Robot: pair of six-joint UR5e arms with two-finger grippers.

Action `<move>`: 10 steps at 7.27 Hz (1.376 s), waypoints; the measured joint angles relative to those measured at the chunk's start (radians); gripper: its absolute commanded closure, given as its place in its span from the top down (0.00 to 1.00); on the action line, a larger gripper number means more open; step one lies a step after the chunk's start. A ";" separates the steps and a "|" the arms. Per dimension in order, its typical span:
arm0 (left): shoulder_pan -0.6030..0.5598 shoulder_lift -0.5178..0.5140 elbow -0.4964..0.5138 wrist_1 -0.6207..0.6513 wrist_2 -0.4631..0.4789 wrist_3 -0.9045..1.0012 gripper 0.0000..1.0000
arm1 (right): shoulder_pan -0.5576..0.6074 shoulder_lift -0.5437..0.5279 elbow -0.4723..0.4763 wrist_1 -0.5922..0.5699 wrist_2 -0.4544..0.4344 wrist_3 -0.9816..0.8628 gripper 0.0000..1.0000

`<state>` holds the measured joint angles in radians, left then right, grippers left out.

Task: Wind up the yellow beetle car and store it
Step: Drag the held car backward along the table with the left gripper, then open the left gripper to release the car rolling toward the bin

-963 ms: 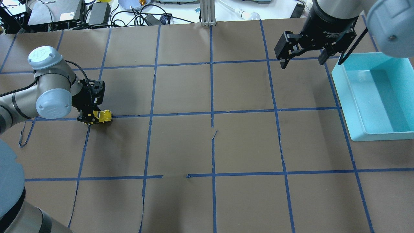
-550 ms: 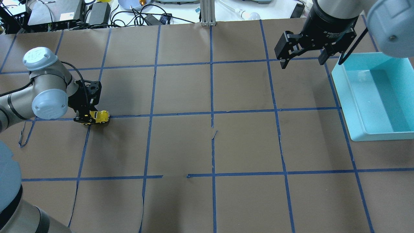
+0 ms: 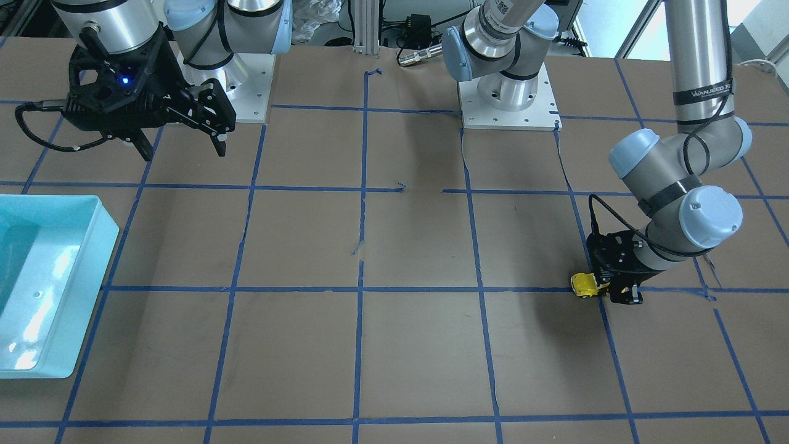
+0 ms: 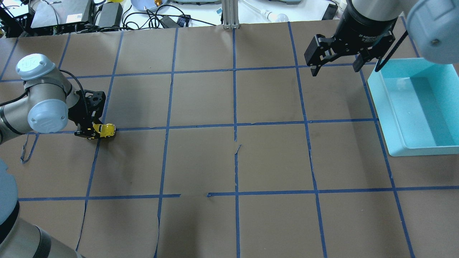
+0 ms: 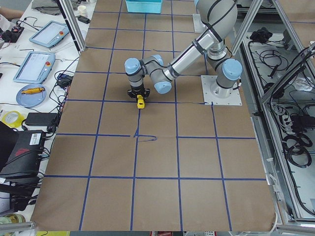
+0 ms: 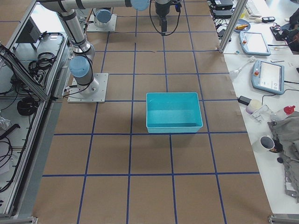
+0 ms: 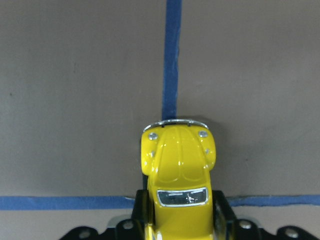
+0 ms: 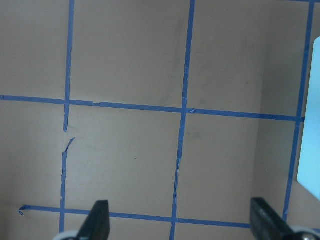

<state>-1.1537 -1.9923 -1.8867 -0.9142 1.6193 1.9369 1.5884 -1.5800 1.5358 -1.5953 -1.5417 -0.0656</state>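
Observation:
The yellow beetle car (image 4: 106, 130) sits on the brown table at the far left, on a blue tape line. It also shows in the front view (image 3: 584, 285), the left side view (image 5: 141, 102) and the left wrist view (image 7: 179, 172). My left gripper (image 4: 92, 132) is shut on the car's rear half, low at the table; the bonnet sticks out past the fingers. My right gripper (image 4: 335, 67) is open and empty, high at the back right, beside the teal bin (image 4: 398, 143). Its fingers (image 8: 98, 220) show in the right wrist view.
The teal bin (image 3: 92, 246) stands at the right edge of the table, with nothing visible inside (image 6: 154, 126). Blue tape lines grid the brown paper. Cables, boxes and a bowl lie beyond the far table edge (image 4: 107, 14).
My left gripper has dragged the yellow car leftward along the tape line, away from the table's middle. The right arm has not moved.

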 measured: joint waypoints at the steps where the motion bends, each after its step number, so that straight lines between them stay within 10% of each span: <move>1: 0.009 0.000 0.000 0.000 -0.001 0.007 0.26 | 0.000 0.000 0.001 0.000 0.000 0.000 1.00; 7: 0.075 0.000 0.002 0.000 -0.002 0.092 0.26 | 0.001 0.000 0.001 0.000 0.000 0.000 1.00; 8: 0.087 0.000 0.003 0.000 -0.002 0.103 0.45 | 0.001 0.000 0.001 0.000 0.000 0.000 1.00; 9: 0.097 0.000 0.003 0.000 -0.002 0.117 0.90 | 0.001 0.000 0.001 0.000 0.000 0.000 1.00; 10: 0.102 -0.002 0.002 -0.001 0.000 0.121 1.00 | 0.001 0.001 0.001 0.000 0.000 0.001 1.00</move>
<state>-1.0520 -1.9944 -1.8848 -0.9147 1.6192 2.0584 1.5892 -1.5793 1.5366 -1.5953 -1.5416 -0.0650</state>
